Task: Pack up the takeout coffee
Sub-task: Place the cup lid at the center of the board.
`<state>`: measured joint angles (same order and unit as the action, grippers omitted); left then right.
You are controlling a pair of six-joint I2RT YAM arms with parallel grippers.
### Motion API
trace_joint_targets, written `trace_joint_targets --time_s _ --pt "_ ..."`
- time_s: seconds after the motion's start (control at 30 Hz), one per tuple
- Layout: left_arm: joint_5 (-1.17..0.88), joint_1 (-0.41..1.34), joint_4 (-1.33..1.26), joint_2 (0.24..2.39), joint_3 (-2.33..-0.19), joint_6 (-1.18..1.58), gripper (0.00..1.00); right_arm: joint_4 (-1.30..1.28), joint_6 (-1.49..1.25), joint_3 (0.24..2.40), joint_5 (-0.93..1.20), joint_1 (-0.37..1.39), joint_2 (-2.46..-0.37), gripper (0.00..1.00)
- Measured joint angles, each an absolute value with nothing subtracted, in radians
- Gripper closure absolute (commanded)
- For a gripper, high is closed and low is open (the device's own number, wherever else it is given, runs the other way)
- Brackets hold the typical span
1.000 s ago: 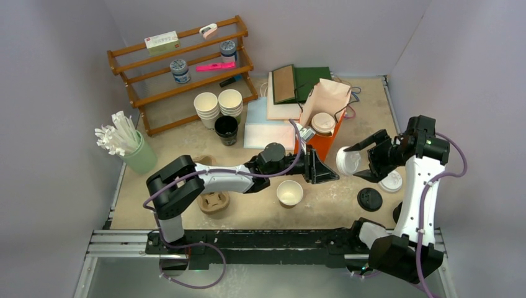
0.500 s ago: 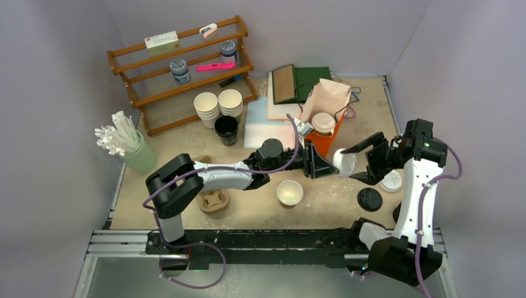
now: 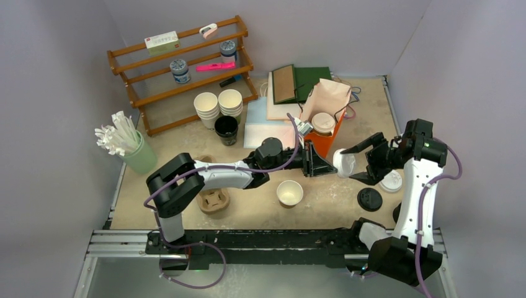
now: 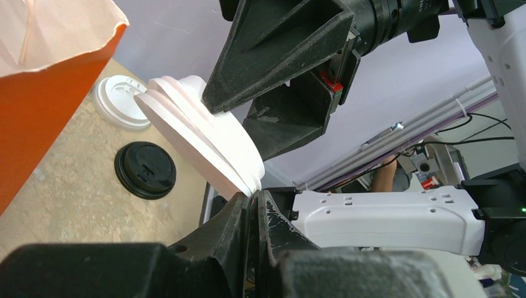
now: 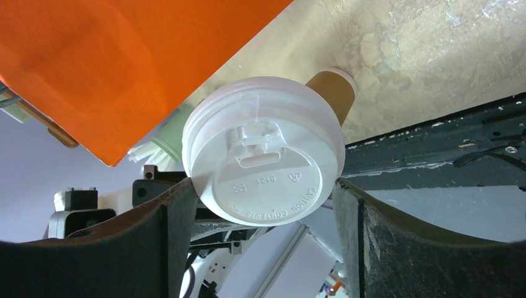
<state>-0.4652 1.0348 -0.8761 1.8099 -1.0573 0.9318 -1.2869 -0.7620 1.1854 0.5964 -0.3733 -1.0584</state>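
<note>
White lid (image 5: 263, 161) is hanging in air just beside orange bag (image 3: 324, 141). Right gripper (image 5: 263, 200) is clamping it across; left gripper (image 4: 254, 197) is pinching its rim, jaws nearly together. Open kraft cup (image 3: 289, 192) is sitting on table (image 3: 267, 214) nearby.

White lid (image 5: 263, 152), embossed lettering (centre of the right wrist view); orange bag (image 5: 111, 68) upper left; brown cup (image 5: 332, 93); speckled beige table (image 3: 322, 208).
</note>
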Motion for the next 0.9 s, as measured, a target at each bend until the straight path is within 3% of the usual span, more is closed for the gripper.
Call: trace_joint_targets --time_s 0.17,0.57,0.9 --pt "-0.474 1.033 -0.883 1.81 -1.041 0.931 1.0 -1.288 -0.762 1.185 0.595 -0.373 -1.061 0.22" --pt "-0.484 1.027 -0.842 1.81 -0.989 0.9 1.0 -1.287 -0.762 1.191 0.558 -0.373 -1.076 0.23" --pt "-0.493 1.087 -0.723 1.92 -1.127 0.867 1.0 -1.275 -0.764 1.26 0.296 -0.373 -1.076 0.24"
